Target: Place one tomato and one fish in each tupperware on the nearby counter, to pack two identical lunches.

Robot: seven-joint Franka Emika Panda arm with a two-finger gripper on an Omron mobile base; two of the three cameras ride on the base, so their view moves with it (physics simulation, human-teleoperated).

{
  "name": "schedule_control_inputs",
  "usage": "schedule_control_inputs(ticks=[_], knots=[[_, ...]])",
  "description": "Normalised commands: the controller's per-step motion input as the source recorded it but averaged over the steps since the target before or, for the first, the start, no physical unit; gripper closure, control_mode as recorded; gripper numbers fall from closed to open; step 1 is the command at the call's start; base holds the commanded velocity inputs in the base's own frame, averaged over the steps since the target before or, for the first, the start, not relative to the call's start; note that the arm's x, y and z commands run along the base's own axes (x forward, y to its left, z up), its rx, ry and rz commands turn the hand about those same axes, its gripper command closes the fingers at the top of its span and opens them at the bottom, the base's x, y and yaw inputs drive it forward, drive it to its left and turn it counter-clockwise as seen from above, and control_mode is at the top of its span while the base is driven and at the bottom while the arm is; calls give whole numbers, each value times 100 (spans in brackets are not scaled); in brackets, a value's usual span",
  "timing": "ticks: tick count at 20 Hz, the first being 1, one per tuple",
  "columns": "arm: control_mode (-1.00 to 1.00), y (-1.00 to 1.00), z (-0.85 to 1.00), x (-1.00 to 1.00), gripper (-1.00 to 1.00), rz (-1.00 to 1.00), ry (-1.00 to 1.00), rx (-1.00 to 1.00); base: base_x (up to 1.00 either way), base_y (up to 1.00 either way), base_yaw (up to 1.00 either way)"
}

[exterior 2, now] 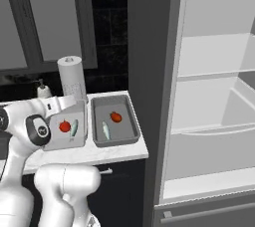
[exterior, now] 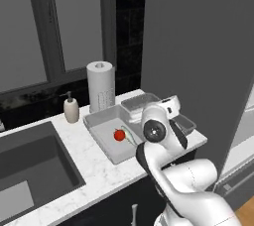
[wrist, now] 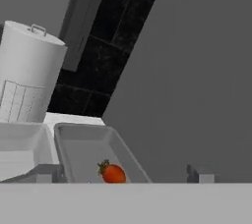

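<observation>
Two grey tupperware trays sit side by side on the marble counter (exterior 2: 107, 154). The left tupperware (exterior 2: 82, 121) holds a tomato (exterior 2: 64, 126) and a fish (exterior 2: 73, 128). A tomato (exterior 2: 115, 117) and a fish (exterior 2: 105, 130) also lie in the right tupperware (exterior 2: 130, 121). In the left base view my arm hides most of the right tray; the left tray (exterior: 96, 121) shows its tomato (exterior: 119, 135) and fish (exterior: 130, 136). My gripper (wrist: 120, 174) is open and empty, held high in front of the trays.
A paper towel roll (exterior: 100, 86) and a soap dispenser (exterior: 71, 109) stand behind the trays. The dark sink (exterior: 30, 165) lies to the left. An open fridge with pale shelves (exterior 2: 214, 96) stands to the right, its grey side wall (exterior: 198, 46) close to the trays.
</observation>
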Motion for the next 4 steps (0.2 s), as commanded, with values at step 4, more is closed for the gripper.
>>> schedule_control_inputs(ticks=[4], knots=[[-100, -49, 0, -74, -100, 6, -23, 25, 0, 0, 0]])
